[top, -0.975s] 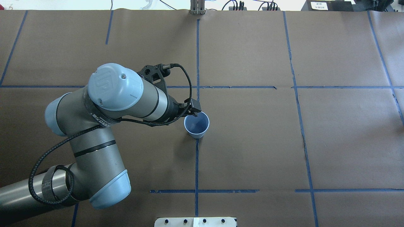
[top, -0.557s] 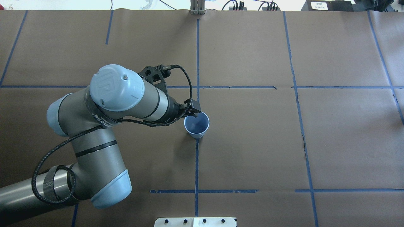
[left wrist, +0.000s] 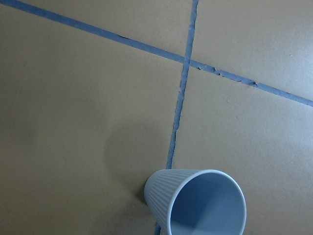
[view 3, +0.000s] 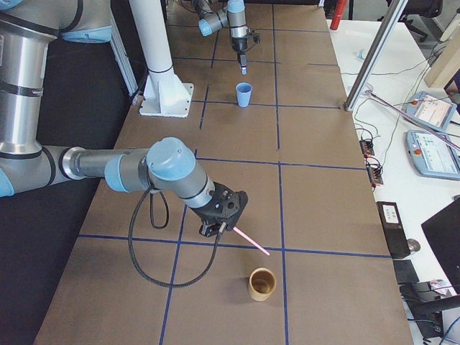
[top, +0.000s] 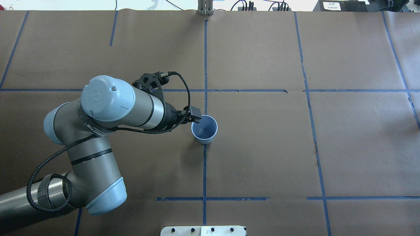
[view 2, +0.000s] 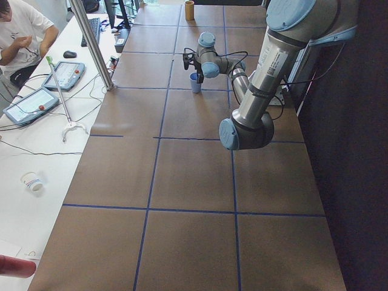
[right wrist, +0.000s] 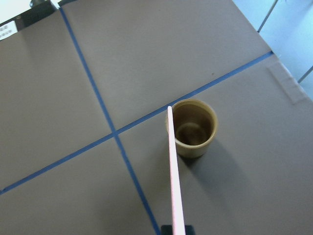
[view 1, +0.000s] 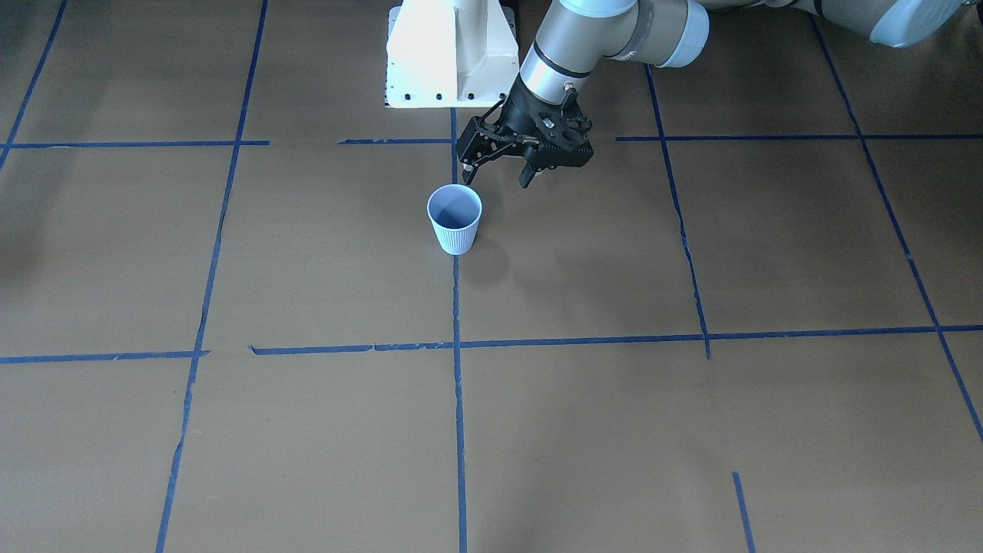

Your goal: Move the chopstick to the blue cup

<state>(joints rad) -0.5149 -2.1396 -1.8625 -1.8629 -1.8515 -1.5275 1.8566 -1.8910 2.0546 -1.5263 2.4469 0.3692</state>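
**Chopstick held at one end of the bench, blue cup waiting at the other**

Seen from the exterior right camera, the chopstick is clamped by one end in the right gripper and held clear of the bench at the near end. Its free tip is in the air well above a brown cup. Its long axis runs out from the gripper toward the near right, slanted a little downward, tip trailing. The blue cup stands upright and empty at the far end, well apart. The left gripper hangs just beside the cup's rim, jaws apart, with nothing held. The carry is judged to be the step in hand. A long traverse is called for next, with the stick turned tip-down over the cup's mouth.
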